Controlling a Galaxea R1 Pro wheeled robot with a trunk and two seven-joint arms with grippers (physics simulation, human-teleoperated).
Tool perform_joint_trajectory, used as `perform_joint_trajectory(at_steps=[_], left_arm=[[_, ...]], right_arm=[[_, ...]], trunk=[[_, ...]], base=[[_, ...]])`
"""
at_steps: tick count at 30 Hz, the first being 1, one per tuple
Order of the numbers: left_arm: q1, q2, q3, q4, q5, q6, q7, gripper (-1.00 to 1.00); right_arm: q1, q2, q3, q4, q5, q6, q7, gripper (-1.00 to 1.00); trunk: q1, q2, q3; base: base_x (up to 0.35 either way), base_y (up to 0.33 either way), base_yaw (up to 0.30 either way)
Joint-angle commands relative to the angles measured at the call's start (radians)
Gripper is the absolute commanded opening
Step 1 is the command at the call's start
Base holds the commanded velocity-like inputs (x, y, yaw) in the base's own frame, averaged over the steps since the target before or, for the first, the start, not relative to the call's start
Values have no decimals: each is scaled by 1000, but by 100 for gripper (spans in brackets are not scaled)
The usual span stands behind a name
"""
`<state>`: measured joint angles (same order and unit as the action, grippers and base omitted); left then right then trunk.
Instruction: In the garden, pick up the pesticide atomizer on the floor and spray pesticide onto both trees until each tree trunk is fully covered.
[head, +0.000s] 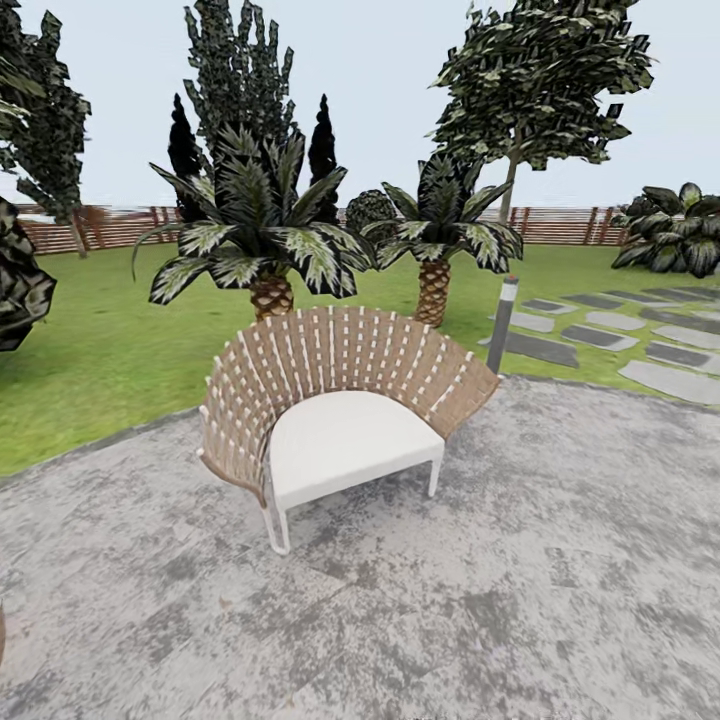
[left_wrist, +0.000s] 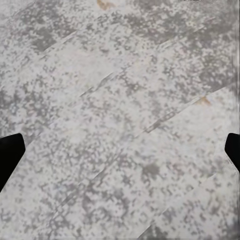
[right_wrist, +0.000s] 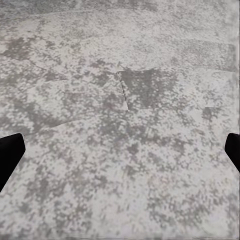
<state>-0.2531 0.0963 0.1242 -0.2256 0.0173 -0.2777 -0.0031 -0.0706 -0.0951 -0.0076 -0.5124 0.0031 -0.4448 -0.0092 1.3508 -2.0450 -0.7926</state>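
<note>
While both grippers, left (left_wrist: 120, 150) & right (right_wrist: 120, 150), hang wide open w/ nothing held over grey paving (head: 560, 560), woven chair (head: 335, 415) sits ahead.

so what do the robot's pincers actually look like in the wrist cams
Little of them shows. On the left pincer, two plain black fingertips poke in from the frame's opposite edges, blunt and angular. The right pincer looks the same, with matching black fingertips. No cables or markings are visible.
</note>
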Motion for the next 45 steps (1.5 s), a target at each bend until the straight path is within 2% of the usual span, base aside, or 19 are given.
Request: perform_joint_trajectory(at_steps=[1, 32, 45], left_arm=[[0, 0, 0, 0, 0, 0, 0, 100], [0, 0, 0, -1, 0, -3, 0, 100], [0, 0, 0, -1, 0, -3, 0, 100]], right_arm=[[0, 0, 0, 0, 0, 0, 0, 100], [0, 0, 0, 0, 0, 1, 0, 100], [0, 0, 0, 0, 0, 1, 0, 100]], trunk=[[0, 0, 0], [0, 0, 0], [0, 0, 0]], base=[[0, 0, -300], [2, 0, -300], [198, 0, -300]])
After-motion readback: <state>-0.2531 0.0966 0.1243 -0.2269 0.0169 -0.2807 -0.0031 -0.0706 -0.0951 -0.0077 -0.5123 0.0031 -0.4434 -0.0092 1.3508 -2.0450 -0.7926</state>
